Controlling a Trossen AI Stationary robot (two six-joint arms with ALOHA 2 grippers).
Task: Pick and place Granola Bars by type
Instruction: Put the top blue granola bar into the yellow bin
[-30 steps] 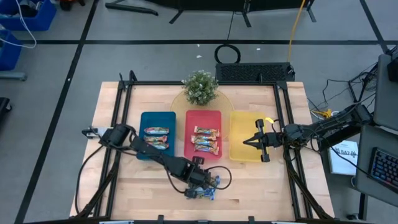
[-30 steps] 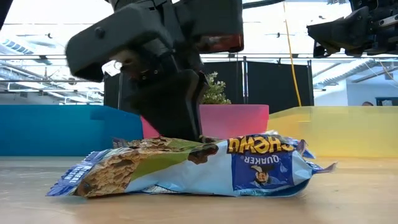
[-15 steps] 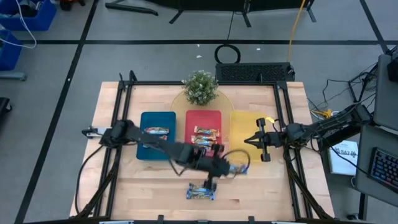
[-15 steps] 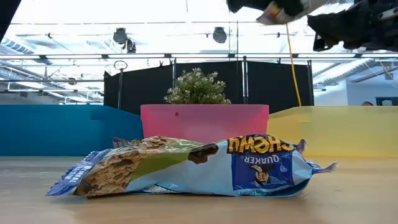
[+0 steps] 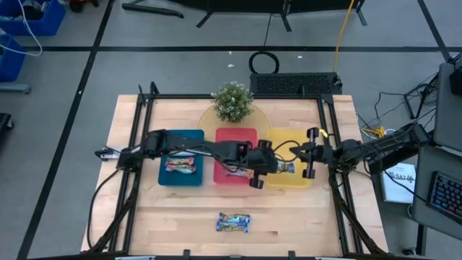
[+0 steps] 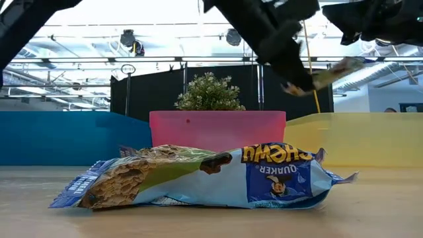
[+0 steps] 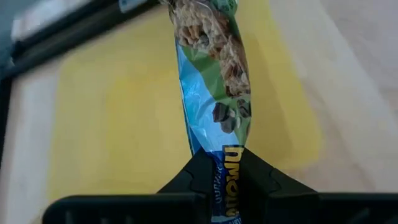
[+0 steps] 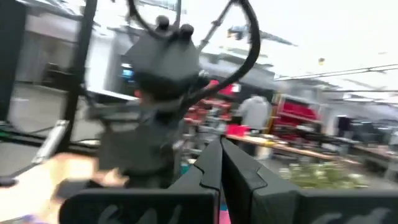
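Nearest the front edge of the wooden table [image 5: 144, 217], 1 blue-white foil-wrapped granola bar [image 5: 234, 222] is seen lying flat, its long axis running left to right, well apart from both arms. Farther in, the left gripper [image 5: 268, 165] is held over the boundary between the red rectangular tray [image 5: 234, 134] and the yellow rectangular tray [image 5: 289, 141], its jaws clamped on one end of a second blue-green foil-wrapped granola bar [image 7: 214, 74]. This bar is extended away from the jaws along its long axis, rightward over the yellow tray floor, so release is judged to require only a descent. The right gripper [image 5: 310, 153] is held just right of it above the same tray, jaws together. Farthest left, the blue rectangular tray [image 5: 180, 137] holds further bars.
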